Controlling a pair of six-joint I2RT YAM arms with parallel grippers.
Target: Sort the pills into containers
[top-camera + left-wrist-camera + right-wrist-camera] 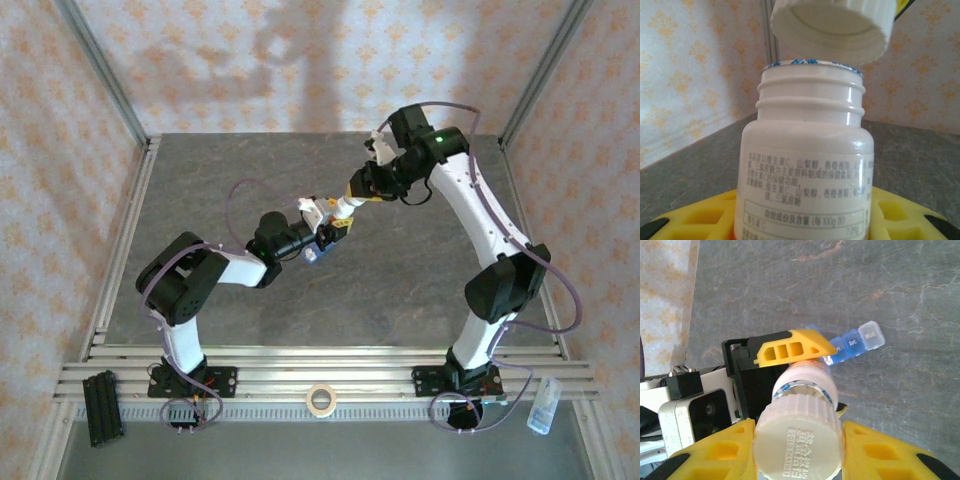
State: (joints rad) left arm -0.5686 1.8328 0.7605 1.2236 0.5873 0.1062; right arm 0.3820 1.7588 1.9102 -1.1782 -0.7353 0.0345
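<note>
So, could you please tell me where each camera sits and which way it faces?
Top external: fixed above and behind the bases, looking down at the table; both arms show, meeting mid-table.
Left wrist: on the left arm, looking level along the left end effector at the bottle it grips, cap just above.
Right wrist: looking down over the right end effector, which holds the cap above the bottle; containers lie on the table below.
Shared: both wrist views show bottle and cap.

Setting: robot test cell, lab-type. Evidence: aluminium extrusion frame (108, 78), patterned wallpaper panels (300, 60) as walls, grey slate-look tabletop (400, 290), slotted mounting rails (330, 375) at near edge, tape roll (321, 400) on rail
</note>
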